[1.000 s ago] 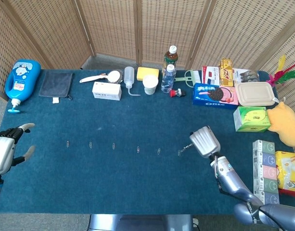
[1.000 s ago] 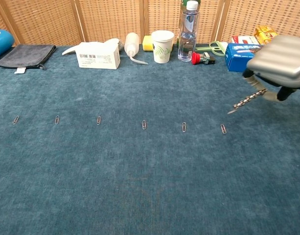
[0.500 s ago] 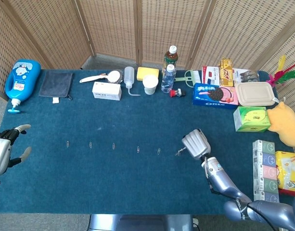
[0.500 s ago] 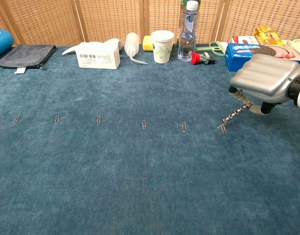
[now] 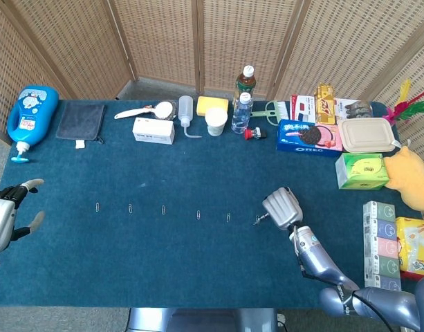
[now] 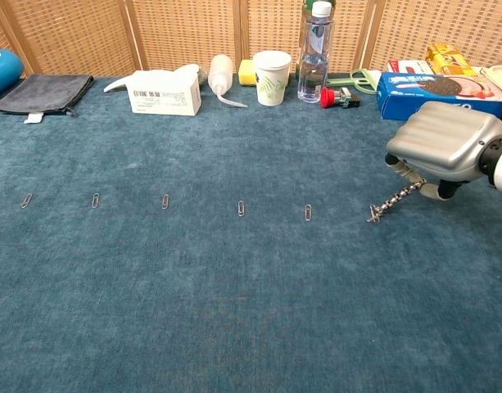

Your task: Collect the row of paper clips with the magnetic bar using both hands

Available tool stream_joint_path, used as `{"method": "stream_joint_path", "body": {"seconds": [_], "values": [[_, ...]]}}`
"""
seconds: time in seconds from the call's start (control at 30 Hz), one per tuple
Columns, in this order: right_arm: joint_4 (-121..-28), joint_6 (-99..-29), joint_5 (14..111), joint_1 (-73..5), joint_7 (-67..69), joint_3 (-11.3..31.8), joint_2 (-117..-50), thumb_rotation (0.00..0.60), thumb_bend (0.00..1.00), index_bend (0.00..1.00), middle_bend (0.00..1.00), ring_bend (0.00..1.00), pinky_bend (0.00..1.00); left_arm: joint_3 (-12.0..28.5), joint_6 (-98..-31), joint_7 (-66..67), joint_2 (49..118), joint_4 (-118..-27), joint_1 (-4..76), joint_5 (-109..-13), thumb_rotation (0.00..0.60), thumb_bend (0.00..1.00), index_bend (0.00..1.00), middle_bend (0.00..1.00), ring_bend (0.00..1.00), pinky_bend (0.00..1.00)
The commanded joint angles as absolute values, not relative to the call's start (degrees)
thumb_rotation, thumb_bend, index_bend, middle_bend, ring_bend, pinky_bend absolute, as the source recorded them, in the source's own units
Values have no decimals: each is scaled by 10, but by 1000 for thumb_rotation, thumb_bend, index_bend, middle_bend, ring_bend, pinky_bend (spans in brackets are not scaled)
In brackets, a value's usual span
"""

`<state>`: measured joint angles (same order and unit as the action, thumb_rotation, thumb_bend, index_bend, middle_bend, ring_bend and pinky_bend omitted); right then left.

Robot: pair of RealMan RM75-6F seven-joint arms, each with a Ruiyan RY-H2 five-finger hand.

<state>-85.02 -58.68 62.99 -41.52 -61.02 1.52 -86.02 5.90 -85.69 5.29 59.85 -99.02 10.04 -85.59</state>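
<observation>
A thin magnetic bar (image 6: pixel 395 201) slants down from the right hand (image 6: pixel 447 150) toward the blue-carpeted worktop (image 6: pixel 234 303). The fingers of that hand are curled around the bar's upper end, gripping it. The bar's lower tip sits at the worktop surface, with a paper clip (image 6: pixel 372 216) at the tip; whether the clip clings to the bar or merely lies under it cannot be told.

To the left of the tip, five more paper clips lie flat in a straight row across the worktop, evenly spaced: the nearest (image 6: pixel 308 213) just beside the bar's tip, then one (image 6: pixel 241 208), another (image 6: pixel 165 201), another (image 6: pixel 95 200), and the farthest (image 6: pixel 26 200) near the left edge.

The left hand (image 5: pixel 5 214) hovers at the far left edge of the worktop, fingers apart and holding nothing, well apart from the row.

Along the back edge stand a white box (image 6: pixel 164 92), a squeeze bottle (image 6: pixel 220 75), a paper cup (image 6: pixel 272 77) and a clear water bottle (image 6: pixel 314 51). A blue cookie box (image 6: pixel 431 84) lies behind the right hand. A dark folded cloth (image 6: pixel 42 92) and a blue detergent bottle (image 5: pixel 32 114) sit at the back left.
</observation>
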Motion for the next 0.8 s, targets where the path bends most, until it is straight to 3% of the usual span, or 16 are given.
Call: {"method": "stream_joint_path", "body": {"seconds": [0.03,0.43,0.8], "values": [[-855,-591,630,-415,-609,17,-858,600,403,663,769,871,773,59,-858,53,598,-991,100,-856,600,506,240,382,399,482],[-924,-612,633,-428,-594,45,-833,600,403,663,769,871,773,59,-860,52,599,-991,99,-859,600,505,239,381,399,482],[-921,-607,605,-462,-608,68,-878,600,402,662,768,870,773,60,-865,44,596,-987,95,-857,600,506,239,381,398,482]]}}
